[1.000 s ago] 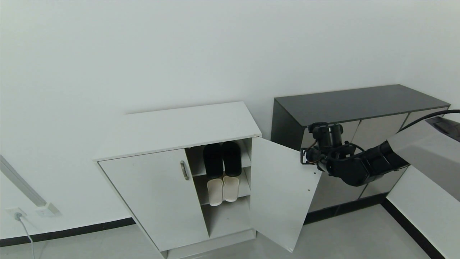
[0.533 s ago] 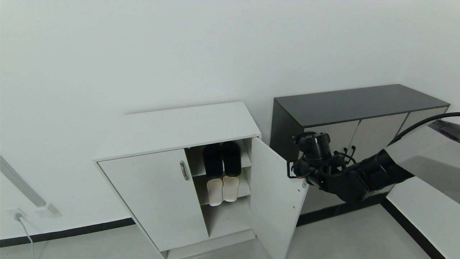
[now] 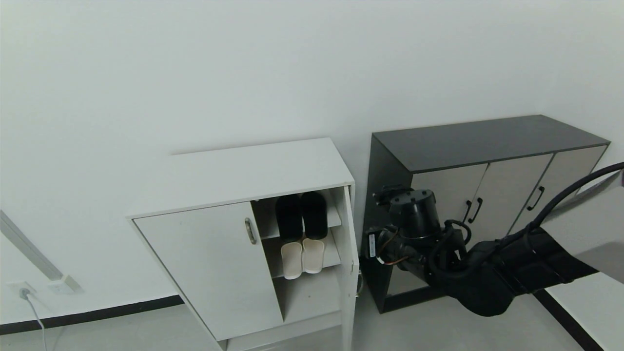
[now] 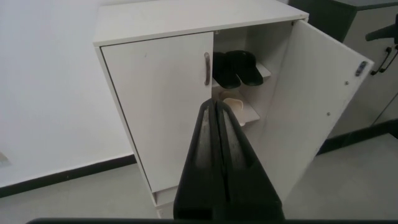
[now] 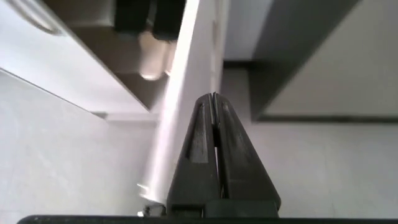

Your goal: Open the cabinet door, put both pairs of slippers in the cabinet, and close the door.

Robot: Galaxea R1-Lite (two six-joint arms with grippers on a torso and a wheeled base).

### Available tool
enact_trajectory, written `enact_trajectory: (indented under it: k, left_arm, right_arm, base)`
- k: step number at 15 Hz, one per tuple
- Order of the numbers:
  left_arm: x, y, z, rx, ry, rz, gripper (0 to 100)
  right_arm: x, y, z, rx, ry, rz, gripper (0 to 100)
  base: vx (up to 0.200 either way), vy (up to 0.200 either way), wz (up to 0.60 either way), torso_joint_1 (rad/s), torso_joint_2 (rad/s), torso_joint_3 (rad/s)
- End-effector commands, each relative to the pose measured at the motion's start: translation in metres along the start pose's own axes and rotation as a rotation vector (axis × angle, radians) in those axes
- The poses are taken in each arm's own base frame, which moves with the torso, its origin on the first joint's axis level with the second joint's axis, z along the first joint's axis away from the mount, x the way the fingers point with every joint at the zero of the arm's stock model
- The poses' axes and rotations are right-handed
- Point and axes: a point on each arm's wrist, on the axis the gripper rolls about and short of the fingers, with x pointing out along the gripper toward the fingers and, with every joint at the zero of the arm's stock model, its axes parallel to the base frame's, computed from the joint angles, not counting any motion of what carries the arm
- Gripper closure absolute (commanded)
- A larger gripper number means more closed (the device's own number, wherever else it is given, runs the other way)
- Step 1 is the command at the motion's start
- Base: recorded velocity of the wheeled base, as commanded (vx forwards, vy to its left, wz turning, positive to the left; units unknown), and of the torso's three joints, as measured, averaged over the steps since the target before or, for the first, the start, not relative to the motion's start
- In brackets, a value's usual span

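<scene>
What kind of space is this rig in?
Probably a bare indoor room staged like a home entryway: a white shoe cabinet with black slippers and white slippers on its shelves, a dark sideboard beside it along a plain white wall, and a wall socket above the black baseboard.

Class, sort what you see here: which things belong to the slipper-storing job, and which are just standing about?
Part of the job: white cabinet; its open door; black slippers on the upper shelf; cream slippers on the shelf below; right gripper beside the door.

Just standing about: dark cabinet; wall socket.
</scene>
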Motion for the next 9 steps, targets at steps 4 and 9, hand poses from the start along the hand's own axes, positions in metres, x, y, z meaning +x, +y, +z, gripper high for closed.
enact_trajectory:
  k: [4,9]
  left_arm:
    - [0.0001,0.0,0.0,-0.003,0.001,0.0,100]
    - [0.0001,0.0,0.0,-0.003,0.001,0.0,100]
  right_arm:
    - [-0.0131,-0.0018,-0.0057,-0.038,-0.035,0.052,100]
    - [-0.0143,0.0005,-0.007,-0.055,-0.046,0.06,100]
  base:
    - [0.0,0.0,0.0,0.0,0.0,0.0]
    - [0.0,0.0,0.0,0.0,0.0,0.0]
